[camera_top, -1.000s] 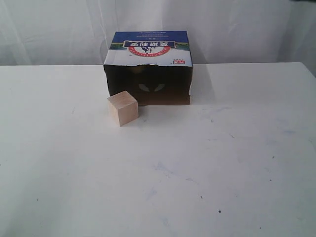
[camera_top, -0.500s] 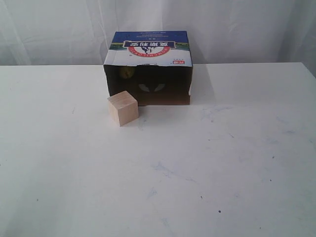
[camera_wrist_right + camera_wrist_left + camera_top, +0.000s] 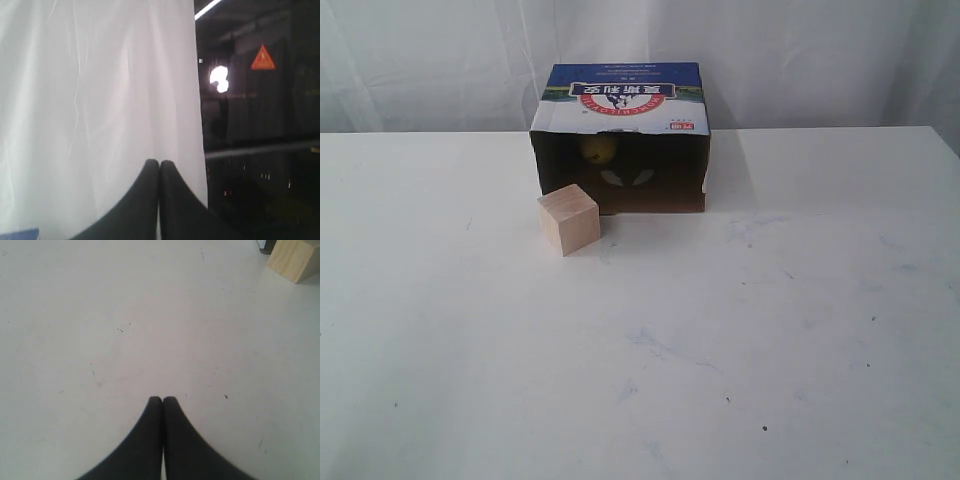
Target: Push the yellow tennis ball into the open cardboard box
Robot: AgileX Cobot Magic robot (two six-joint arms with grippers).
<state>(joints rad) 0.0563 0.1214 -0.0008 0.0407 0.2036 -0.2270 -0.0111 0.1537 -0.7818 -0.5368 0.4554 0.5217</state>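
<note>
The yellow tennis ball [image 3: 598, 148] shows inside the dark mouth of the open cardboard box [image 3: 620, 100], near its upper left. The box lies on its side at the back of the white table [image 3: 720, 330], its blue-and-white printed top facing up. No arm shows in the exterior view. My left gripper [image 3: 162, 399] is shut, with nothing between its fingers, over bare table. My right gripper [image 3: 159, 162] is shut too and faces a white curtain [image 3: 100, 100], away from the table.
A pale wooden cube [image 3: 569, 219] stands on the table just in front of the box's left corner; the cube [image 3: 295, 259] also shows at the edge of the left wrist view. A white curtain [image 3: 440, 60] hangs behind the table.
The ball was out of sight one second ago, then appeared at the box's upper left inside, and has since moved a little to the right in there.
</note>
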